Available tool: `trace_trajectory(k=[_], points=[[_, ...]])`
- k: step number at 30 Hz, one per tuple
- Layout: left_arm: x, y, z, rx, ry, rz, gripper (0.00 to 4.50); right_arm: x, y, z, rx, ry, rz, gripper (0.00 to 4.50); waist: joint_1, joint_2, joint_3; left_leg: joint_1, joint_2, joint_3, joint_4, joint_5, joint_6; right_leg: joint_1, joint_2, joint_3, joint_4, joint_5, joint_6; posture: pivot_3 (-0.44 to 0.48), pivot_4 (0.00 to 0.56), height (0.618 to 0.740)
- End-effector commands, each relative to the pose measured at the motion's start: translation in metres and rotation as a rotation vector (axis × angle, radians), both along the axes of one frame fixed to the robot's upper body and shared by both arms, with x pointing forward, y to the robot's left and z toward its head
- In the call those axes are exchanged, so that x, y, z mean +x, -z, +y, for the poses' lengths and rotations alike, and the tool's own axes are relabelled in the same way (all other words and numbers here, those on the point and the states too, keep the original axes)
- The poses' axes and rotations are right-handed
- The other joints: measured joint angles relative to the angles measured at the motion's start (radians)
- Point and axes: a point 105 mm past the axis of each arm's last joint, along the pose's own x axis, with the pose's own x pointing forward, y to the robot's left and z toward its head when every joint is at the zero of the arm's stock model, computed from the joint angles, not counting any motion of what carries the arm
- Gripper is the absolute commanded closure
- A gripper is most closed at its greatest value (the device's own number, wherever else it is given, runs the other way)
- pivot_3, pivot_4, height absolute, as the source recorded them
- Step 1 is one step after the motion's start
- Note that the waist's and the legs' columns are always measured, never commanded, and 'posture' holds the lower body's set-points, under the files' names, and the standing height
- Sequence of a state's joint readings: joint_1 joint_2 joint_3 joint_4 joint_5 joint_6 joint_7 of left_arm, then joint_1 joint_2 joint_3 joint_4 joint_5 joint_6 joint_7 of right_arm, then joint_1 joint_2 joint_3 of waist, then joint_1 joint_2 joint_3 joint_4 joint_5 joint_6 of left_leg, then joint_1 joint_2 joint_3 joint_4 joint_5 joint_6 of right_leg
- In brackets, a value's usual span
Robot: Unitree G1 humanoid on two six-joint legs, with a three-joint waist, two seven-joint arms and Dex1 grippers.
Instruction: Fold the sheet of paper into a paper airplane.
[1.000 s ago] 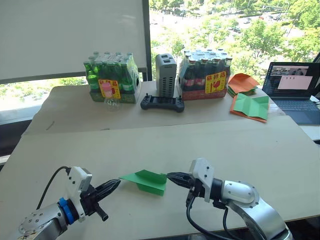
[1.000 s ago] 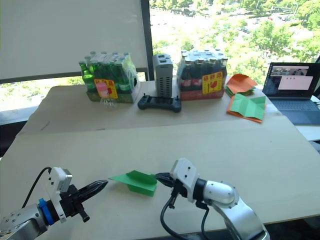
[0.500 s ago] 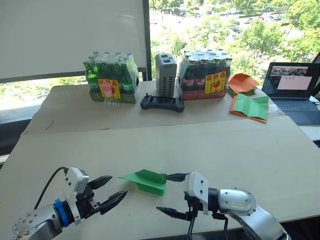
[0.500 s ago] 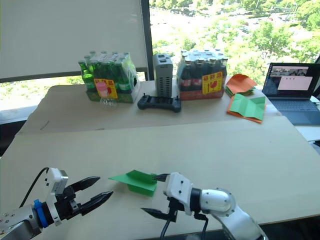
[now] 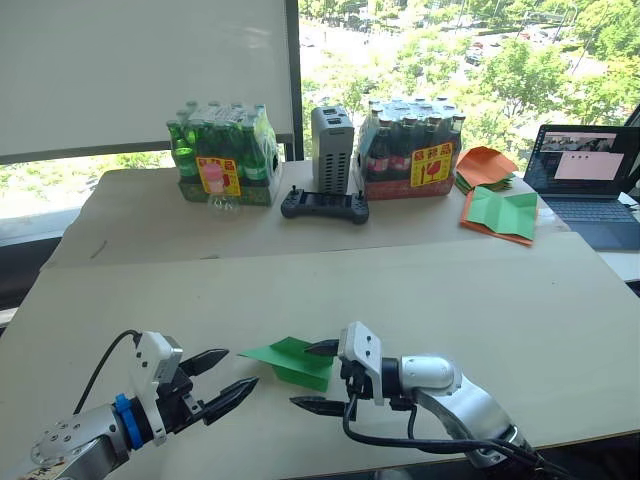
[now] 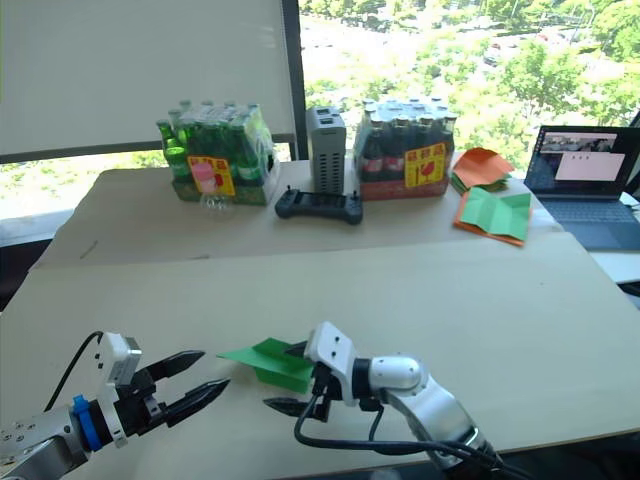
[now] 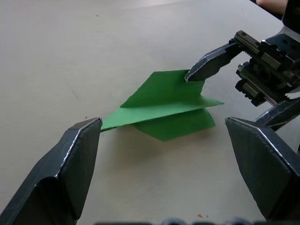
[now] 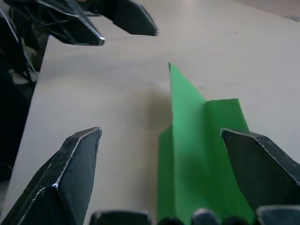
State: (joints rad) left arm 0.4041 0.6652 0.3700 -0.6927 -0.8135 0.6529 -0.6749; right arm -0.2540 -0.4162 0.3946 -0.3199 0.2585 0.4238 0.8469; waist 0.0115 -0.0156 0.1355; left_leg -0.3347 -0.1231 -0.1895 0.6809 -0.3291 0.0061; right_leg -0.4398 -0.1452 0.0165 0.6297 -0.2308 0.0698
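Note:
The sheet of paper lies on the table (image 5: pixel 450 290) folded into a bright green pointed wedge, the paper airplane (image 5: pixel 290 361), its nose pointing toward my left gripper. My left gripper (image 5: pixel 236 372) stands open just off the nose, apart from the paper. At the tail, my right gripper (image 5: pixel 303 376) is open too, with one fingertip (image 7: pixel 199 71) over the airplane's rear corner; whether it touches I cannot tell. The airplane (image 7: pixel 164 110) has a raised centre fold and flat wing flaps. Nothing is held.
At the back stand a pack of green bottles (image 5: pixel 222 155), a grey box (image 5: pixel 332 150), a black controller (image 5: pixel 324 206) and a pack of dark bottles (image 5: pixel 410 150). Orange papers (image 5: pixel 485 165), a green sheet edged with orange (image 5: pixel 502 212) and a laptop (image 5: pixel 590 180) are at the right.
Both grippers went from shut to open. The right gripper moved left toward the airplane's tail. The airplane stays in place.

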Motion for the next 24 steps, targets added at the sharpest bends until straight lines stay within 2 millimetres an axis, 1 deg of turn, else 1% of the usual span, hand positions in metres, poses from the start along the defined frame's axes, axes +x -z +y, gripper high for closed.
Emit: trace_trajectory(k=[1,3,6,9,11,13,15,17,21,24], points=[[0.001,-0.009,-0.005,0.003,0.016,-0.046,0.01,0.007,-0.01,-0.005,0.026,0.014,-0.015,0.0,0.0,0.0,0.0,0.0,0.0,0.0,0.0,0.0,0.0,0.0,0.0,0.0,0.0,0.0,0.0,0.0,0.15,0.716],[0.001,-0.01,-0.005,0.002,0.016,-0.05,0.01,0.006,-0.01,-0.006,0.025,0.005,-0.017,0.0,0.0,0.0,0.0,0.0,0.0,0.0,0.0,0.0,0.0,0.0,0.0,0.0,0.0,0.0,0.0,0.0,0.15,0.716],[0.002,-0.012,-0.006,0.001,0.014,-0.058,0.01,0.005,-0.019,-0.006,0.06,0.015,-0.021,0.0,0.0,0.0,0.0,0.0,0.0,0.0,0.0,0.0,0.0,0.0,0.0,0.0,0.0,0.0,0.0,0.0,0.15,0.716],[0.002,-0.014,-0.005,-0.004,0.008,-0.06,0.01,0.004,-0.032,-0.007,0.084,0.013,-0.052,0.0,-0.001,0.0,0.0,0.0,0.0,0.0,0.0,0.0,0.0,-0.001,0.0,0.0,0.0,0.0,0.0,0.0,0.15,0.716],[0.002,-0.014,-0.005,-0.007,0.006,-0.058,0.01,0.003,-0.035,-0.007,0.086,0.006,-0.07,0.0,-0.001,0.0,0.0,0.0,0.0,0.0,0.0,0.0,0.0,-0.001,0.0,0.0,0.0,0.0,0.0,0.0,0.15,0.716],[0.002,-0.012,-0.005,-0.006,0.006,-0.052,0.01,-0.015,-0.038,-0.001,0.099,-0.086,-0.07,0.0,0.0,0.0,0.0,0.0,0.0,0.0,0.0,0.0,0.0,-0.001,0.0,0.0,0.0,0.0,0.0,0.0,0.15,0.716],[0.002,-0.011,-0.005,-0.006,0.005,-0.051,0.01,-0.031,-0.036,0.004,0.101,-0.166,-0.05,0.0,0.0,0.0,0.0,0.0,0.0,0.0,0.0,0.0,0.0,-0.001,0.0,0.0,0.0,0.0,0.0,0.0,0.15,0.716],[0.002,-0.011,-0.005,-0.012,0.003,-0.049,0.01,-0.031,-0.033,0.008,0.114,-0.156,-0.008,0.0,0.0,0.0,0.0,0.0,0.0,0.0,0.0,0.0,0.0,-0.001,0.0,0.0,0.0,0.0,0.0,0.0,0.15,0.716],[0.001,-0.009,-0.006,-0.015,0.008,-0.039,0.01,-0.022,-0.011,0.012,0.04,-0.12,0.021,0.0,-0.003,0.0,0.0,0.0,0.0,0.001,0.0,0.0,0.0,0.0,0.0,0.0,0.0,0.001,0.0,0.0,0.15,0.716],[0.001,-0.009,-0.007,-0.024,0.004,-0.041,0.01,-0.004,0.002,0.006,0.0,-0.027,0.034,0.0,-0.002,0.0,0.0,0.0,0.0,0.001,0.0,0.0,0.0,0.0,0.0,0.0,0.0,0.001,0.0,0.0,0.15,0.716]])
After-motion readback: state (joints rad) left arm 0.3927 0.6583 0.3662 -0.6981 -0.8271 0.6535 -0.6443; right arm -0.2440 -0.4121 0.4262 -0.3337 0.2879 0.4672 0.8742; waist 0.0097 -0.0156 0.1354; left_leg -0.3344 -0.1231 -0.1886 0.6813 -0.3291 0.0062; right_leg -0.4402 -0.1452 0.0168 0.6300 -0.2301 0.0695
